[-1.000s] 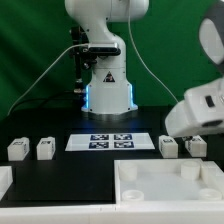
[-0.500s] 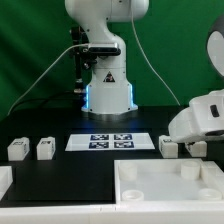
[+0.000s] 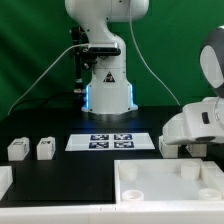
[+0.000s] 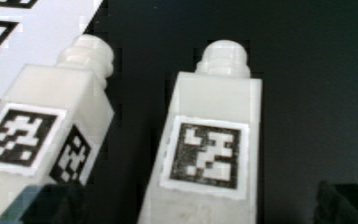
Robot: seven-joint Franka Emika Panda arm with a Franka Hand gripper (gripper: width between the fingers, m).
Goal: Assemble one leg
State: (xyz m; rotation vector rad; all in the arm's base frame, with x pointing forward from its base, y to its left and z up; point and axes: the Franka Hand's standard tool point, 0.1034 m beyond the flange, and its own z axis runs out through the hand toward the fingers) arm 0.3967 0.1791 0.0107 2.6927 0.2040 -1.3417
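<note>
A green backdrop rises behind the matte black table

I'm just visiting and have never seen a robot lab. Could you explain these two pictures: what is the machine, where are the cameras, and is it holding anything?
The white machine is a robot arm mounted at the back of a black table. One picture comes from a camera off the arm. The close-up comes from a camera on its wrist, looking down past the gripper. The arm's end hangs low at the exterior view's right, over two small white legs that carry black-and-white tags. Two more legs sit at the exterior view's left. In the middle lies the marker board, and in front of it a large white panel. The gripper looks open, with its dark fingers on either side of one leg. Nothing is held yet.
</note>
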